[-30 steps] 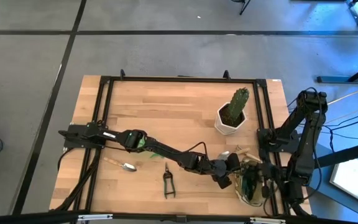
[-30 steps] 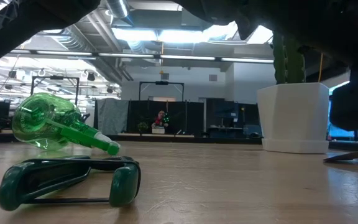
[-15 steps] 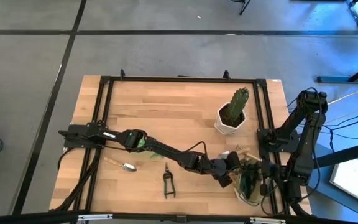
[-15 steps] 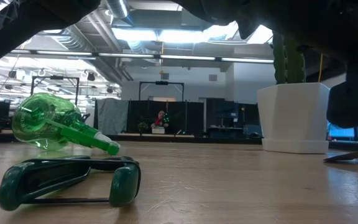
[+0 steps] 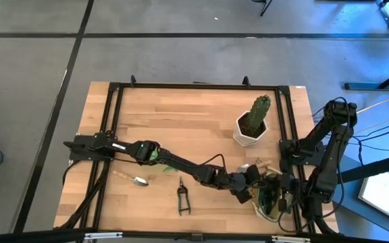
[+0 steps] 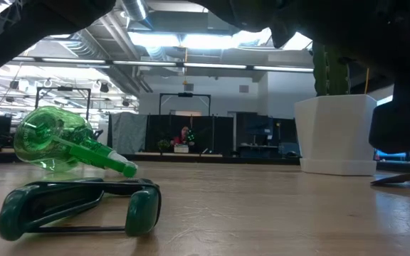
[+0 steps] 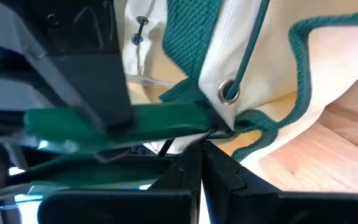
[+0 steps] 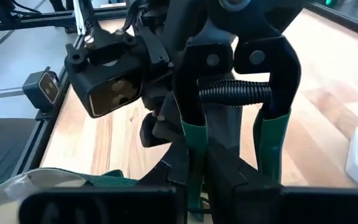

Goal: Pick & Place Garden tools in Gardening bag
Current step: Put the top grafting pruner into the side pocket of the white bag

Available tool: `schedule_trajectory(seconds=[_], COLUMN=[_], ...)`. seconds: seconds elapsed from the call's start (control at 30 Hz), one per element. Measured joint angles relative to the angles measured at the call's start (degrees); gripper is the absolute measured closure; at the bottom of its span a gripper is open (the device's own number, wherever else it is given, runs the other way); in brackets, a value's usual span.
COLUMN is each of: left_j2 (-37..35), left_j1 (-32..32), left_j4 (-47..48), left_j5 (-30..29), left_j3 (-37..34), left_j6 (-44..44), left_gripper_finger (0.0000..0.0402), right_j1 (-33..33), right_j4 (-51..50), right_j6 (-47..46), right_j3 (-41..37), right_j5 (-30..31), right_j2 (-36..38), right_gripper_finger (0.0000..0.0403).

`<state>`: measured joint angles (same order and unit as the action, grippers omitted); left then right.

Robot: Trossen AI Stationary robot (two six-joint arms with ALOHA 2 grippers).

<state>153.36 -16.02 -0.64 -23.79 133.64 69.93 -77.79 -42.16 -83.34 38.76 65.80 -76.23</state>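
The gardening bag, pale fabric with green trim, stands at the table's near right. My left gripper reaches across the table and is shut on its rim. My right gripper is over the bag, shut on green-handled pruning shears. Another pair of shears and a trowel lie flat on the table. The green spray bottle lies on its side under my left arm. A second trowel lies beside the bag. My left gripper pinches the bag's green-trimmed rim between its two shut fingers, close to a metal eyelet, coming in nearly level from the table's left. My right gripper pinches one green handle of the shears between its fingers, with the sprung head pointing away from the gripper. The shears are clear of the table, and a handle lies across the bag's mouth.
A cactus in a white pot stands behind the bag toward the far right. A black frame borders the tabletop. Bare wood lies at the far left and the middle of the table.
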Motion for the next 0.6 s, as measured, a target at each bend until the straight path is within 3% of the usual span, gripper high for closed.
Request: schedule_trajectory(seconds=[0.23,0.6], left_j2=[-1.1,-1.9], left_j1=[0.1,-0.1], left_j4=[1.0,0.7], left_j5=[0.3,0.8], left_j3=[0.0,-0.4], left_j6=[-2.7,-4.9], left_gripper_finger=[0.04,0.04], right_j1=[-1.8,-3.5], right_j4=[5.1,6.1], right_j6=[6.5,8.0], right_j3=[-0.1,1.7], right_j5=[4.5,5.3], right_j2=[-0.2,-0.1], right_gripper_finger=[0.0376,0.0376])
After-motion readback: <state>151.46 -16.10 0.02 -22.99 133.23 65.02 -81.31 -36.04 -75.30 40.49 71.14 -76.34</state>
